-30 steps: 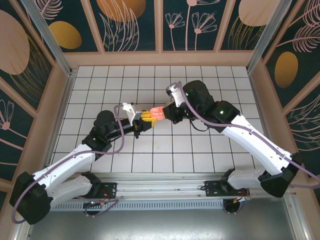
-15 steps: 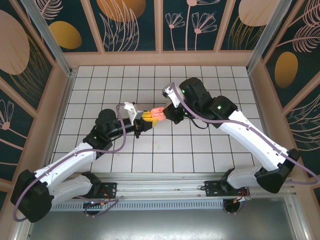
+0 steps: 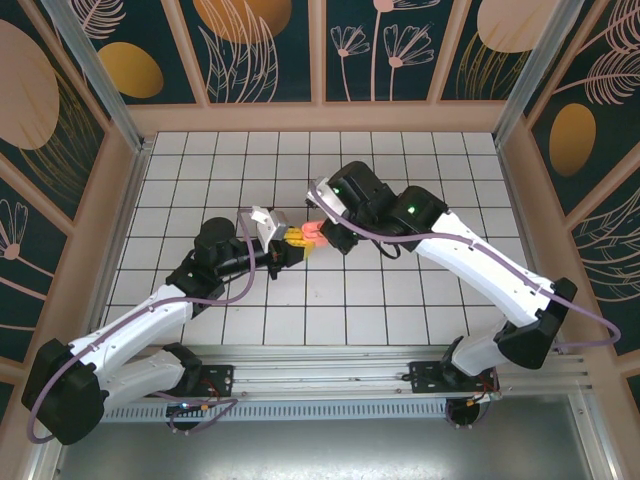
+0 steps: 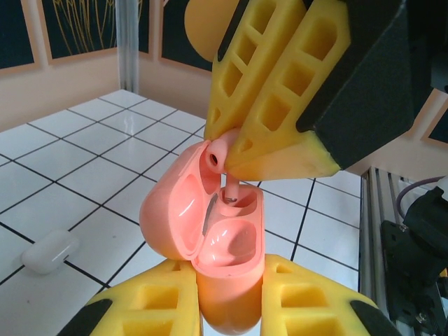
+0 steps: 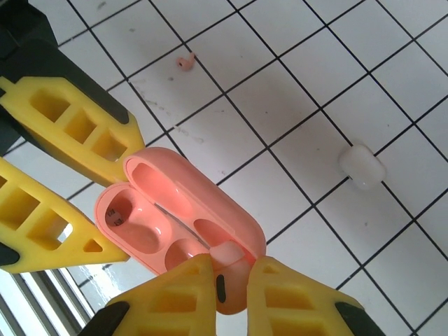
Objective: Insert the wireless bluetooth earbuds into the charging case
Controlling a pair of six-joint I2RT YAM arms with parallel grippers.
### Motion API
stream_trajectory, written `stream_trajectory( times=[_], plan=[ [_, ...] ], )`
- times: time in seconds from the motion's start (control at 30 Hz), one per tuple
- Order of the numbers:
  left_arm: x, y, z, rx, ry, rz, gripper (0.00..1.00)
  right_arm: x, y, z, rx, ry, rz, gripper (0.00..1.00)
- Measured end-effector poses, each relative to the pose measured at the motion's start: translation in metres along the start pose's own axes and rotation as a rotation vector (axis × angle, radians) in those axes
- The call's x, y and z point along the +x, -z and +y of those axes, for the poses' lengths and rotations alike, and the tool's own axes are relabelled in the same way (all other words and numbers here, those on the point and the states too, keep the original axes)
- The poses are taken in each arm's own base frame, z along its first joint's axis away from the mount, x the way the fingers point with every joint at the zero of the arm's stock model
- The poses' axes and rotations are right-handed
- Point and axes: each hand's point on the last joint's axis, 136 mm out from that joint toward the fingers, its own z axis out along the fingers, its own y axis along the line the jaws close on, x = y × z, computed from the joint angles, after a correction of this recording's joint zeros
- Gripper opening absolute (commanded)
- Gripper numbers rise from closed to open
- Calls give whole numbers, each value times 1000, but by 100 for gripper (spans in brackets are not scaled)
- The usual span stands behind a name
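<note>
Glossy rounded pink case [image 4: 225,245]; tiny smooth earbud [image 4: 218,155].

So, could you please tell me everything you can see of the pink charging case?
The pink charging case is a small rounded shell of glossy salmon-pink plastic, its hinged lid swung open to show two moulded wells. It stands roughly upright above the tiled table, its lower body clamped in the left pincer. From above, the right pincer holds a pink earbud whose stem is entering one well; the other well looks empty.
</note>
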Motion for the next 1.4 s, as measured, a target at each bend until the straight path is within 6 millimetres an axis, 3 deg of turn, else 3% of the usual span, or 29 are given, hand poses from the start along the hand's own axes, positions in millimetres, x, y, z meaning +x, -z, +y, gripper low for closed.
stream_trajectory(
  times=[0.37,0.5,1.0,1.4],
  plan=[
    [4,0,-3,17,8,17,16,7,5,8,17,136,-1,8],
    [2,-1,-14,67,-4,8,16,2,15,28,-34,212,-90,8],
    [-4,-1,-17,87,-17,-10,16,2,23,25,-59,238,-151,7],
    [-22,8,-30,124,-122,-108,17,-5,49,32,-138,257,-250,5]
  ],
)
